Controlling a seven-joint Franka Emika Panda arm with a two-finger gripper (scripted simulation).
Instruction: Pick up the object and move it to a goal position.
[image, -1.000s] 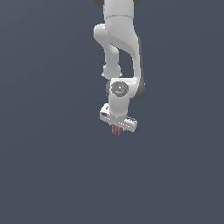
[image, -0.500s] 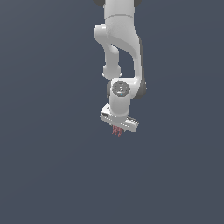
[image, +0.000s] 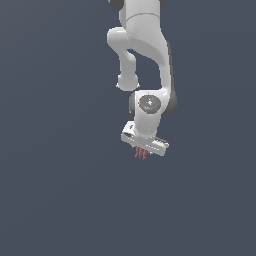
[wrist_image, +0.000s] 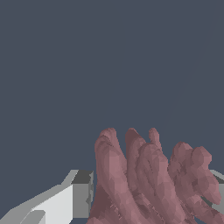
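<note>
The white arm hangs down from above, and at its lower end sits the claw. The claw is clenched on the object, a small dark-red lump with thin strands that point downward. In the exterior view the object shows just under the flat white body of the claw, touching it, and it is much smaller than the claw.

In the wrist view the object is big and close. It looks like a bunch of rounded, ribbed lobes in dull red, standing between the two fingers. One finger, white and grey with a dark tip, is pressed against one side of the object. Of the other finger only a small grey part is seen at the opposite side, touching the lobes there.

Behind everything there is only a plain dark grey-blue ground, with just a faint diagonal line visible on it in the wrist view.
</note>
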